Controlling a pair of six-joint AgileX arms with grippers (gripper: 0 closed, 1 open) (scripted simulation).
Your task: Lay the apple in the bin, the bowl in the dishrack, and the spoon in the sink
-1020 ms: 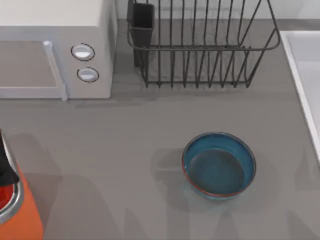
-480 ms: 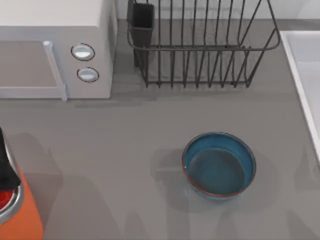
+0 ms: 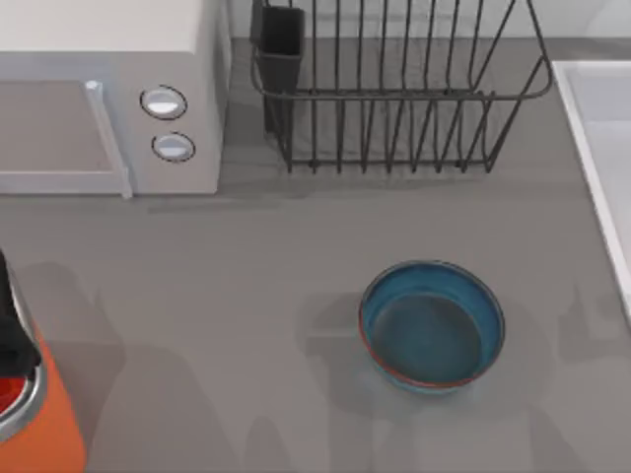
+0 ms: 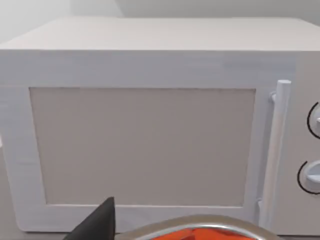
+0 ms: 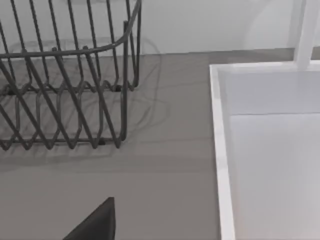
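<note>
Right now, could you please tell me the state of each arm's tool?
Left tool, over the bin: cannot be told.
Right tool, near the sink: cannot be told.

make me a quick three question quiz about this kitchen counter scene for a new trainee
1. True or false: the bowl already sits in the dishrack.
2. Which thing stands at the top view's left edge, under the left gripper? A) the sink B) the bin C) the microwave
3. Fill in: the sink lies along the top view's ____ edge.

Key: 1. False, it stands on the counter, apart from the rack. 2. B, the bin. 3. right.
</note>
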